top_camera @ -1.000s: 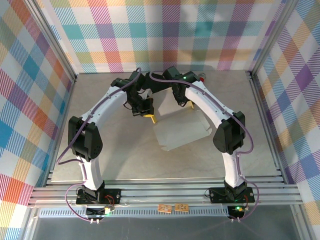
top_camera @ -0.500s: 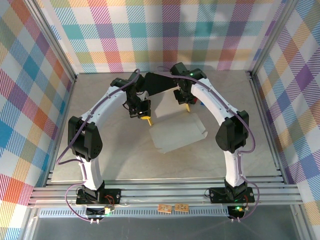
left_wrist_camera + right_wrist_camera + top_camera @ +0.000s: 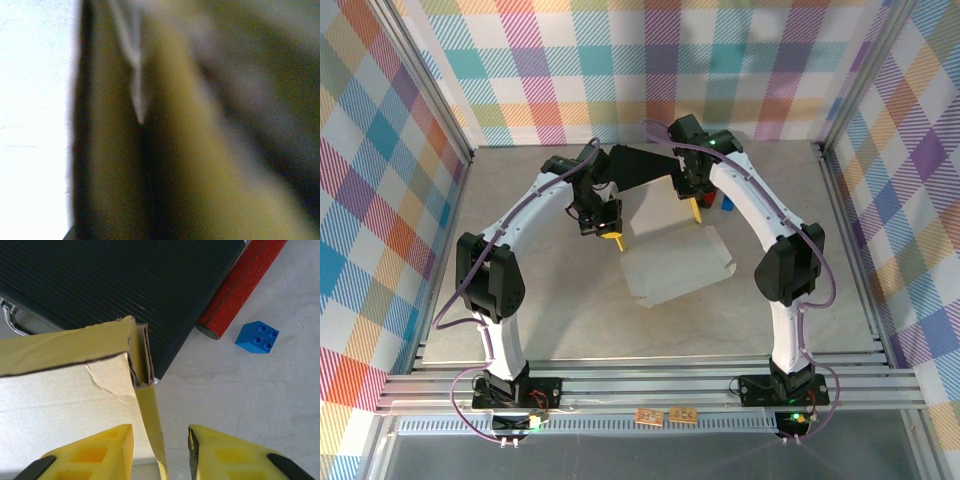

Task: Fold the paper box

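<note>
The paper box (image 3: 678, 265) lies mid-table (image 3: 550, 300), whitish face up, just near of the black case (image 3: 642, 165). The right gripper (image 3: 161, 452) stands apart astride the box's upright far-right wall without clamping it. That wall may sag flat, or a finger may snag it and tear the cracked corner. The left gripper (image 3: 618, 240) is together at the far-left corner. I cannot tell whether it pinches cardboard, so the box may slide.

Plaid panels (image 3: 650, 70) wall my cell at nine, twelve and three o'clock. My grey tabletop (image 3: 550, 310) is unevenly lit; an aluminium rail (image 3: 650, 390) runs at six.
</note>
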You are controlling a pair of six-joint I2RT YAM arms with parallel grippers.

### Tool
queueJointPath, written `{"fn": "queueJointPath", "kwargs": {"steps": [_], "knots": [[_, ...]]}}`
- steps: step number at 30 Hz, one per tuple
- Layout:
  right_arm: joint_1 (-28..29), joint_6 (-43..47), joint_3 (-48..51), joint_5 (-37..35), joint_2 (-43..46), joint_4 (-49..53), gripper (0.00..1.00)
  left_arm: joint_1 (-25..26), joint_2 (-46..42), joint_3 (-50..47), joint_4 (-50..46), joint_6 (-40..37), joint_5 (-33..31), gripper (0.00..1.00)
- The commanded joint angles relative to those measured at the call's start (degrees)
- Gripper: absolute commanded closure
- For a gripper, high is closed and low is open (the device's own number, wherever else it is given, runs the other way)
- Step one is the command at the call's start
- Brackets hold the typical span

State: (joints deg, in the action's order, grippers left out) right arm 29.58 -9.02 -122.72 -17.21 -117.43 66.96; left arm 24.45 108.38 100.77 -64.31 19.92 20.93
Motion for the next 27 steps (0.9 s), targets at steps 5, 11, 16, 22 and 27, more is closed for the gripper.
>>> {"fn": "queueJointPath", "kwargs": {"steps": [5,11,16,22,27], "knots": [[-0.15,0.50,-0.64,-2.33,-1.83,-1.77,0.77,-0.45,-1.63,1.32,0.22,-0.07,1.66,1.00],[0.34,0.84,-2.44,-7.28,-3.49,-1.20,0.95,-0.46,-1.53,1.04,0.51,0.02,1.51,1.00],[2.30,0.52,-2.28,-16.84,-3.81,0.47,1.00,-0.46,-1.08,1.44,0.13,0.07,0.96,1.00],[4.68,-0.60,-2.49,-30.60,-3.77,1.99,1.00,-0.46,-0.24,2.05,-0.27,0.76,-0.40,1.00],[5.54,-0.35,-2.44,-32.93,-3.56,2.04,1.00,-0.46,0.26,2.50,-0.64,1.51,-1.32,1.00]]}}
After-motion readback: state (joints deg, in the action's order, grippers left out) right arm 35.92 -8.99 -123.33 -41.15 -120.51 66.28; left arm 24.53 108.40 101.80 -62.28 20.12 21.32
